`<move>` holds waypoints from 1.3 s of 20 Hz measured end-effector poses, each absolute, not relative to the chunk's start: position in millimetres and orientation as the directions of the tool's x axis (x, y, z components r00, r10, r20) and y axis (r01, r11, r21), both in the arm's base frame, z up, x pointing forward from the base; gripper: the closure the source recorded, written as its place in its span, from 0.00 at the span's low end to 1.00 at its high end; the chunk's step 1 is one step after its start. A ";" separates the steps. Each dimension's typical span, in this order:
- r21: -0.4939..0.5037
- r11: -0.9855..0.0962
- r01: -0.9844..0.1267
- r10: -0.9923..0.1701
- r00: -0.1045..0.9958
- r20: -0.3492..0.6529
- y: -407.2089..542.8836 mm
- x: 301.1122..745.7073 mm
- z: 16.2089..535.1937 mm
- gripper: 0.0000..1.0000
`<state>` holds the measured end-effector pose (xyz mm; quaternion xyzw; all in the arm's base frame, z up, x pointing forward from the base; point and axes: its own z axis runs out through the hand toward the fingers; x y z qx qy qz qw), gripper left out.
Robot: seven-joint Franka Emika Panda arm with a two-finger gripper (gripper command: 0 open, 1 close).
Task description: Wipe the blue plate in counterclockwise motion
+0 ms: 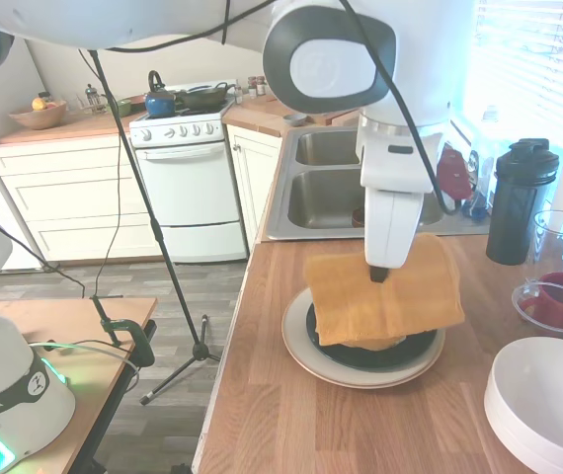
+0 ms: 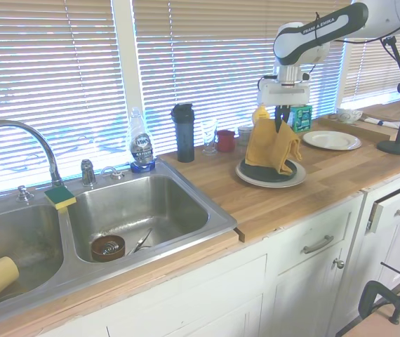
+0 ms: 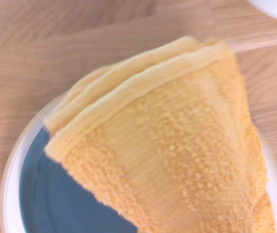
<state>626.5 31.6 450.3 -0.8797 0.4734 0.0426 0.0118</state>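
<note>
Gripper (image 1: 378, 276) pinches folded orange terry cloth (image 1: 385, 291) hanging over glossy dark navy round plate (image 1: 415, 351), stacked on larger beige plate (image 1: 306, 357) at frame center on wooden counter (image 1: 291, 415); next: lower cloth, sweep counterclockwise.

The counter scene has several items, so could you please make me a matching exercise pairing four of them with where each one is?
Things:
1. towel
2. blue plate
3. sponge
4. black bottle

Places:
A. on the sink edge, near the faucet
B. hanging from the gripper over the plates
C. standing by the window, right of the sink
D. stacked on the beige plate

Pairs: 1-B, 2-D, 3-A, 4-C
</note>
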 end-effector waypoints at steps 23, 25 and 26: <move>0.110 -0.574 -0.811 -0.819 0.564 -0.108 90.3 635.3 347.5 1.00; 0.110 -0.584 -0.804 -0.811 0.575 -0.106 101.2 637.3 346.3 1.00; 0.110 -0.588 -0.801 -0.808 0.580 -0.102 108.1 638.0 346.1 1.00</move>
